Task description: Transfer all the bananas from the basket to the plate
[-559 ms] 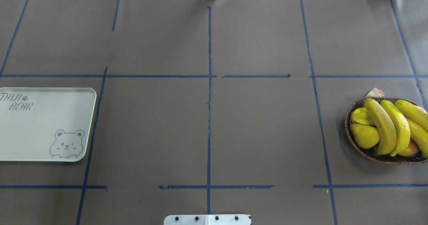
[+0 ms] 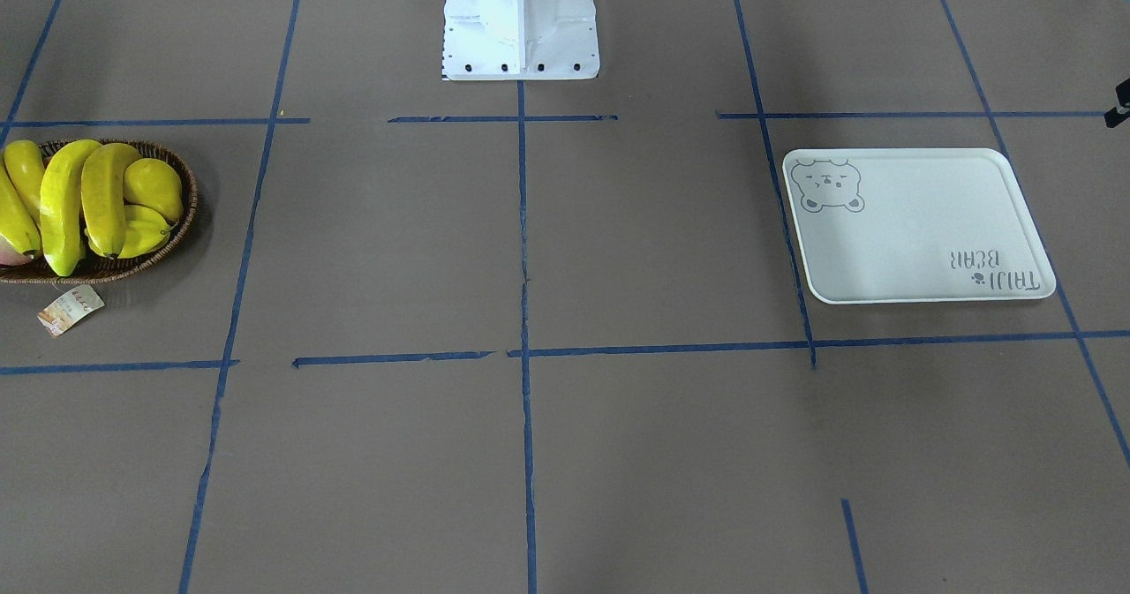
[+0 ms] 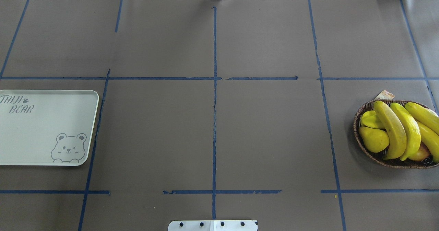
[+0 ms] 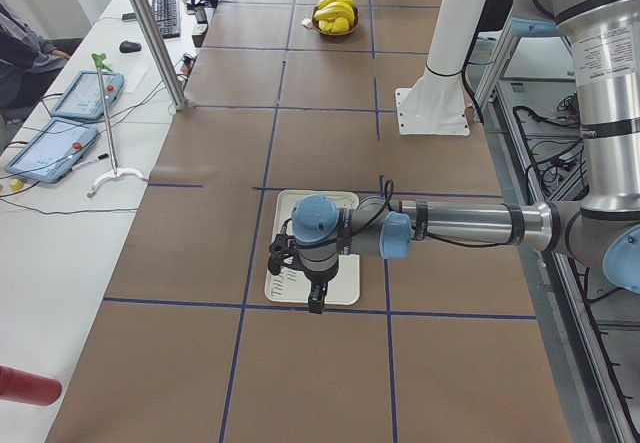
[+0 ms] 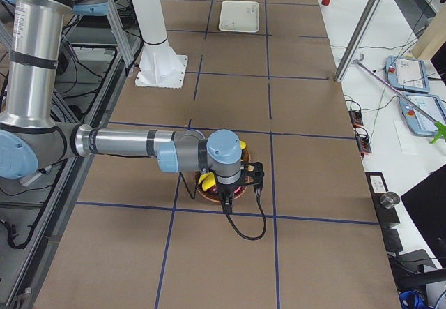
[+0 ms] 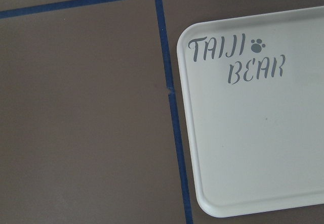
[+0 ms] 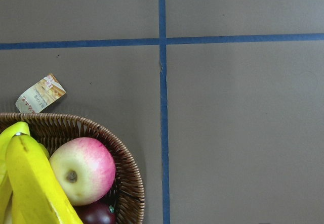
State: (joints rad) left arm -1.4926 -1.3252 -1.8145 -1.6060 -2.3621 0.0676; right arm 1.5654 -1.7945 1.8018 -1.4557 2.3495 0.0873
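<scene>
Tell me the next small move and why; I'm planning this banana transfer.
Probably shift the right gripper over the bananas for a first pick: all four lie in the basket, the plate holds nothing, and the right wrist view shows the basket only at its lower-left corner.

We see brown paper covering the table, split into rectangles by blue tape lines. A pink-and-yellow apple touches a dark red fruit just below it. A rounded yellow lemon lies right beside a ridged starfruit. On the white side bench we make out two blue-framed teach pendants, a keyboard, a mouse and a red cylinder. A metal pole rises at the table's edge.
</scene>
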